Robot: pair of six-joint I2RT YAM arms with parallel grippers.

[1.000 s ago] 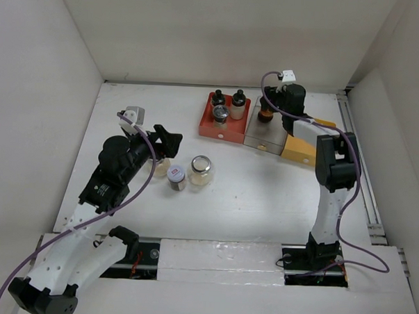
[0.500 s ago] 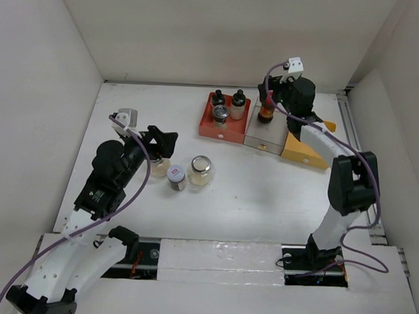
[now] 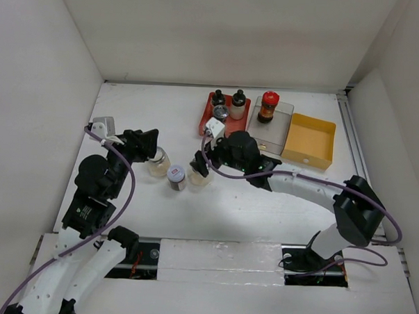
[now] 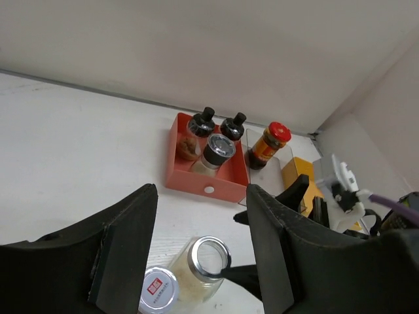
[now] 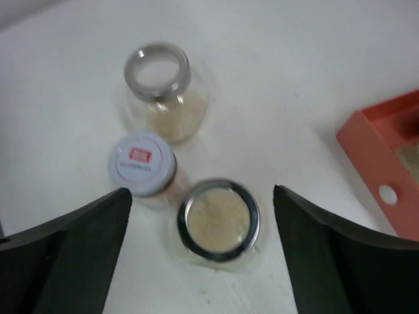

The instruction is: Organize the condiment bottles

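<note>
Three condiment bottles stand together mid-table: a pale jar (image 3: 158, 163), a white-capped bottle (image 3: 176, 176) and a silver-rimmed jar (image 3: 200, 175). My right gripper (image 5: 203, 191) is open with its fingers either side of the silver-rimmed jar (image 5: 219, 222), apart from the glass. The white-capped bottle (image 5: 141, 163) and the pale jar (image 5: 160, 82) lie beyond it. My left gripper (image 4: 201, 193) is open and holds nothing, its tips just up-left of the pale jar. It looks over the silver-rimmed jar (image 4: 204, 265) and the white cap (image 4: 158, 291). A red-capped bottle (image 3: 269, 106) stands in the clear tray (image 3: 269, 135).
The red tray (image 3: 221, 134) at the back holds two black-capped bottles and a silver-capped one (image 3: 220, 113). The yellow tray (image 3: 309, 142) sits to the right of the clear one. The right arm stretches low across the table's middle. White walls close in three sides.
The right arm left the red-capped bottle in the clear tray and swung to the silver-rimmed jar, jaws wider. The left gripper drew back up-left off the pale jar.
</note>
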